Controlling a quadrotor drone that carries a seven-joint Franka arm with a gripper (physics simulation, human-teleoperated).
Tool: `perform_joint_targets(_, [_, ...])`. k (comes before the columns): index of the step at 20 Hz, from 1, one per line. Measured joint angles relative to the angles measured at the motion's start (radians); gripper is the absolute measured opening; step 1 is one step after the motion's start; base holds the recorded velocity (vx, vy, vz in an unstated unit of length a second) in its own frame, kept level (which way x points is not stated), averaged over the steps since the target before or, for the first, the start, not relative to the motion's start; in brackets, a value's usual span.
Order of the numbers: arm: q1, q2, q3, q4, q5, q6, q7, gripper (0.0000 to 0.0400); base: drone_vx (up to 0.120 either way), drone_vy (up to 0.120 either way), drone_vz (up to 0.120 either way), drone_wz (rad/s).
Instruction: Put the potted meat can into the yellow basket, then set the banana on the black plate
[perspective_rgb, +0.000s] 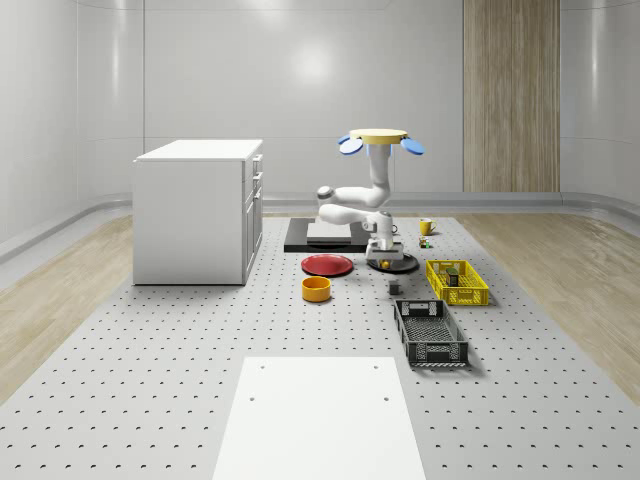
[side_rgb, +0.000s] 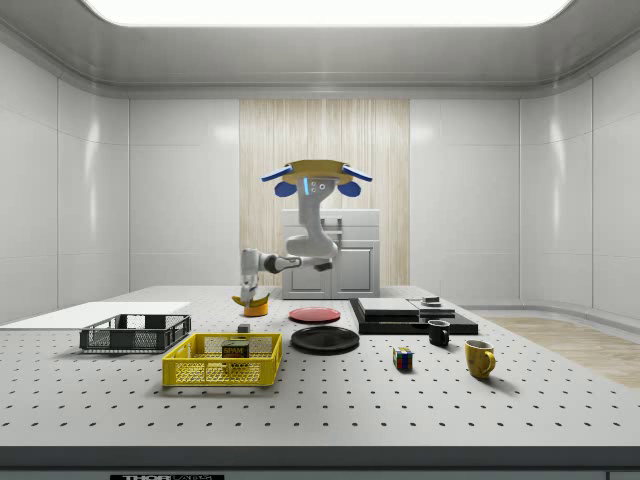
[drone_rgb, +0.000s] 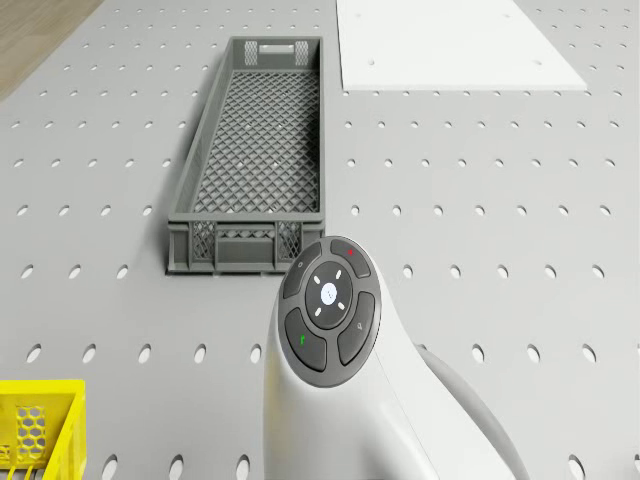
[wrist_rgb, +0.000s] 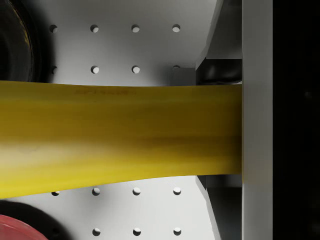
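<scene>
Above the pegboard table (perspective_rgb: 150, 400), the drone (perspective_rgb: 378, 139) hovers near the black plate (side_rgb: 325, 339), its gripper (side_rgb: 250, 290) clamped on the banana (wrist_rgb: 120, 137) for carrying there; the can (side_rgb: 235, 349) already sits in the yellow basket (side_rgb: 200, 372)

A: Where do the two fixed cameras sit?
B: One looks down the surface (perspective_rgb: 150, 400) from high; one sits low at its side. Both share the yellow basket (perspective_rgb: 457, 282).
A: Wrist camera?
B: Tight against the banana (wrist_rgb: 120, 137).
</scene>
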Motion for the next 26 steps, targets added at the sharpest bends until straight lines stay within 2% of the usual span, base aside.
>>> perform_joint_targets(12, [-0.002, -0.004, 0.001, 0.0, 0.002, 0.004, 0.002, 0.0192, -0.12, 0.12, 0.0, 0.0])
perform_joint_targets(17, [-0.002, -0.006, 0.001, 0.0, 0.003, 0.006, 0.002, 0.0192, -0.12, 0.008, 0.0, 0.0])
perform_joint_targets(21, [-0.003, -0.007, 0.002, 0.0, 0.004, 0.007, 0.003, 0.0192, -0.12, 0.0, -0.12, 0.0])
perform_joint_targets(26, [-0.003, -0.009, 0.002, 0.001, 0.004, 0.008, 0.003, 0.0192, -0.12, 0.04, 0.0, 0.0])
